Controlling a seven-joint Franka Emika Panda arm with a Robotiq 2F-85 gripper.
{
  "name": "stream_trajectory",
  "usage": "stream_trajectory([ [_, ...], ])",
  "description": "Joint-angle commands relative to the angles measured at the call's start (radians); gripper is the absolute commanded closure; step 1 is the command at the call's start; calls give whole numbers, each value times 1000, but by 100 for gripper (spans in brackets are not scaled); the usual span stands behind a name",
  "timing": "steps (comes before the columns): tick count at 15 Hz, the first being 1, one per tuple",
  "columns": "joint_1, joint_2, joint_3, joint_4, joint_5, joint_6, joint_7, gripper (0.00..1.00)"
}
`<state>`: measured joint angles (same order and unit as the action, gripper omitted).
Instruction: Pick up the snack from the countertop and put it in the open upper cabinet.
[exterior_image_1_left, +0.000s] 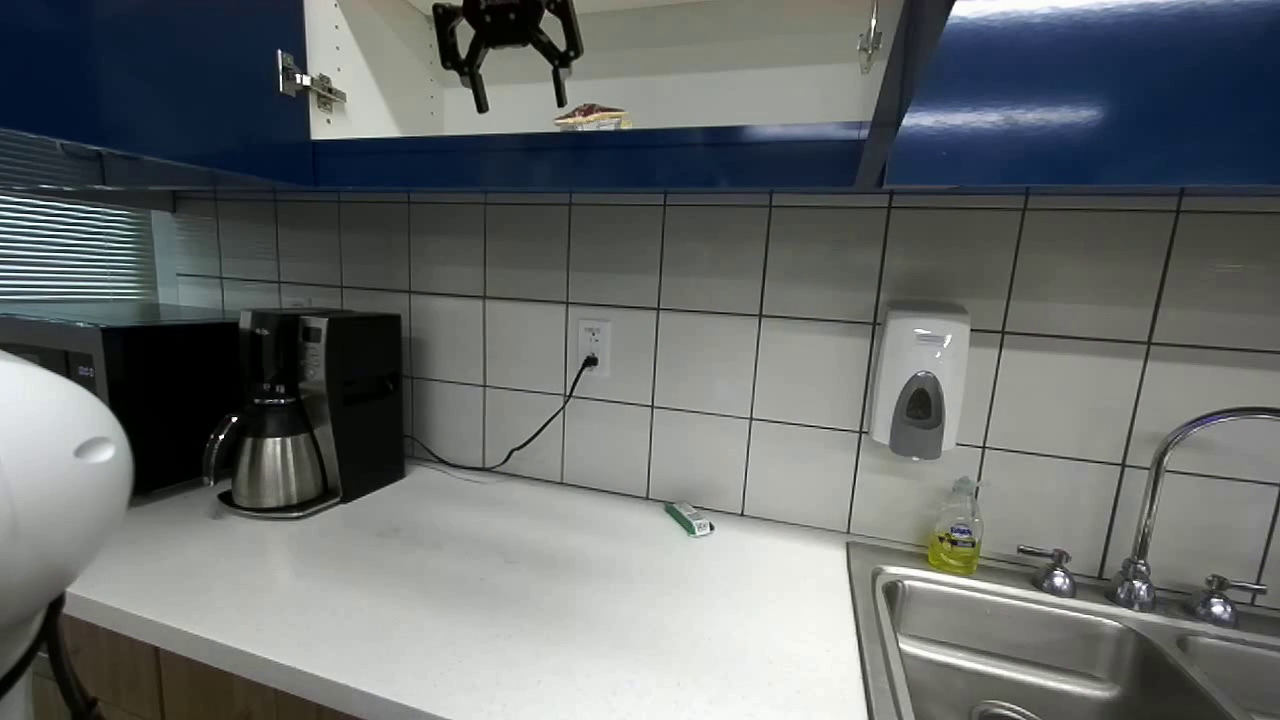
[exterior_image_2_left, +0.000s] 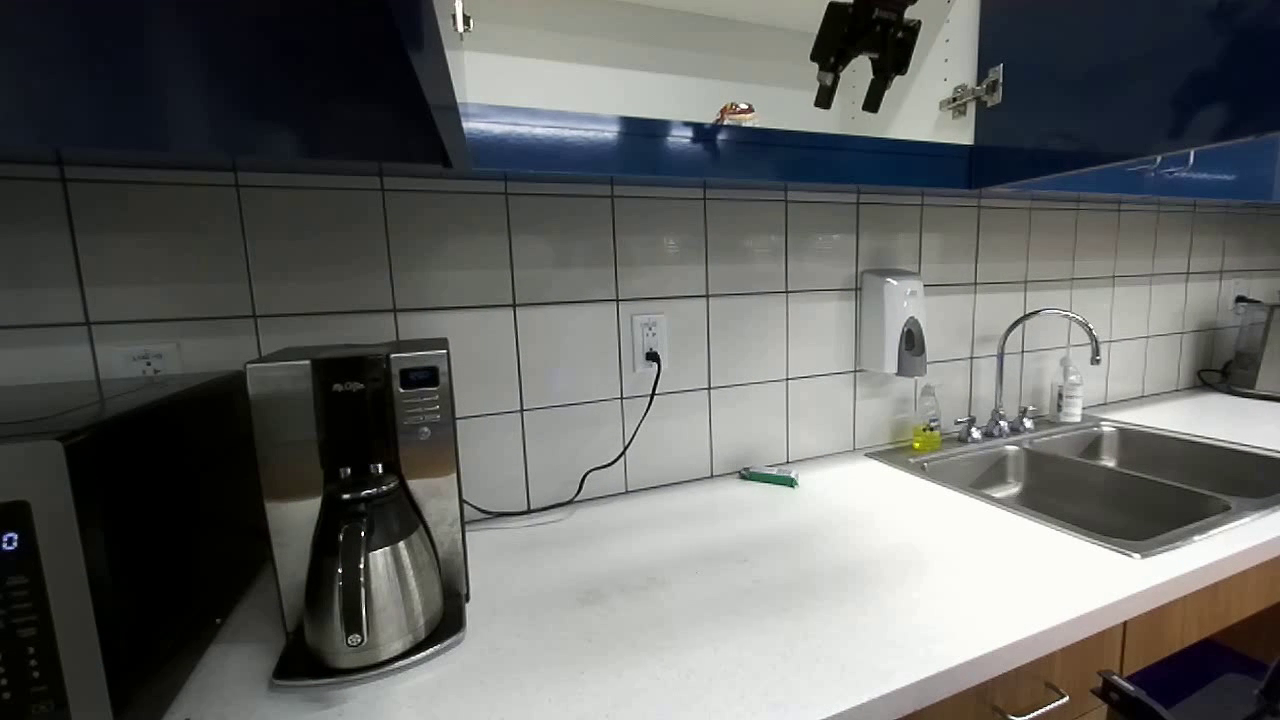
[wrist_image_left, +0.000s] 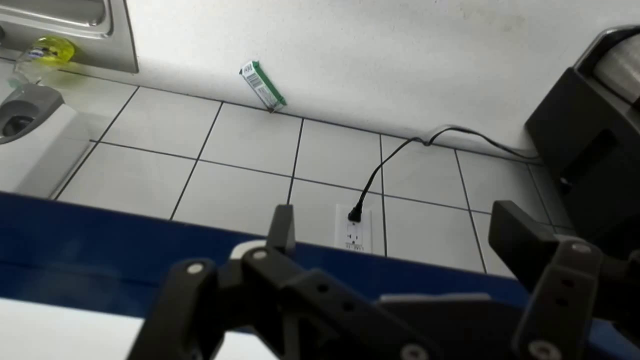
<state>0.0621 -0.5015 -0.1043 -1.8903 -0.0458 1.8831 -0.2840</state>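
The gripper (exterior_image_1_left: 521, 100) hangs with its fingers (wrist_image_left: 283, 227) spread, a wide gap between the tips. In both exterior views it points downward near the top of the frame, seen against the white interior of the upper cabinet (exterior_image_1_left: 720, 75), its tips a little higher than the cabinet's blue bottom rail (exterior_image_2_left: 620, 145); whether they are inside the opening or in front of it I cannot tell. In the wrist view the fingers jut from the lower edge, and past them the rail crosses at a slant, with the tiled wall (wrist_image_left: 240, 195) beyond. Of the arm (exterior_image_1_left: 60, 490), an exterior view has a rounded white section at its left edge, a dark cable (exterior_image_1_left: 62, 650) beneath; the links leading to the gripper are out of frame. The snack (exterior_image_2_left: 737, 114), brown-red and whitish, sits low in the cabinet just behind the rail, near the gripper but apart from it. The cabinet doors (exterior_image_1_left: 160, 90) stand open on their hinges. Below runs the white countertop (exterior_image_1_left: 500, 610), where a thin green-and-white item (wrist_image_left: 261, 86) lies by the foot of the wall. A black cord (wrist_image_left: 426, 143) runs from the coffee machine (exterior_image_1_left: 365, 400) up to a wall outlet (exterior_image_1_left: 600, 335), and at the sink (exterior_image_1_left: 868, 600) a bottle of yellow soap (exterior_image_1_left: 956, 540) stands near a wall dispenser (exterior_image_1_left: 920, 385).
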Motion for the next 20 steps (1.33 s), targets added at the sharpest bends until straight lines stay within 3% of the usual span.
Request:
stream_trajectory([
  [1,-12,-118,10,-197,-18,58,-47,0],
  [7,-16,-246,9,-468,-37,161,-30,0],
  [13,-26,-313,12,-656,-71,230,-11,0],
  [15,-31,-325,13,-701,-86,245,-10,0],
  [16,-9,-278,1,-637,-57,208,-19,0],
  [20,-10,-277,1,-646,-58,211,-19,0],
])
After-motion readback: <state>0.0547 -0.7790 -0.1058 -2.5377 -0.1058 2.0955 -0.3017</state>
